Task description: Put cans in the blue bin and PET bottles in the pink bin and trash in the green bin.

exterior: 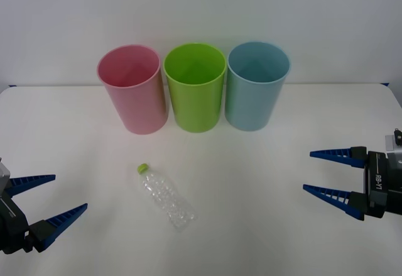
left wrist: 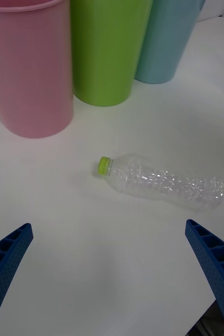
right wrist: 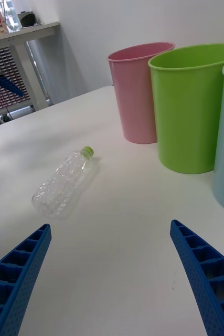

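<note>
While my two arms wait low at either side of the white desk [exterior: 264, 163], nothing is in my grasp. My left end effector [exterior: 48, 196] sits at the near left corner with its blue ribbed fingers spread wide and empty. My right end effector [exterior: 328, 173] hangs over the right edge of the desk, pointing inward, its fingers open less wide and holding nothing.

Between them, a little left of centre, the PET bottle [exterior: 166, 197] lies on its side on the desk, clear and crinkled, with its lime-green cap [exterior: 143, 168] turned toward the bins and its base toward me. It touches neither end effector and lies well apart from the bins.

At the far side of the desk three bins stand upright in a row, close together: the pink bin [exterior: 132, 89] on the left, the green bin [exterior: 195, 87] in the middle, and the blue bin [exterior: 256, 86] on the right.
</note>
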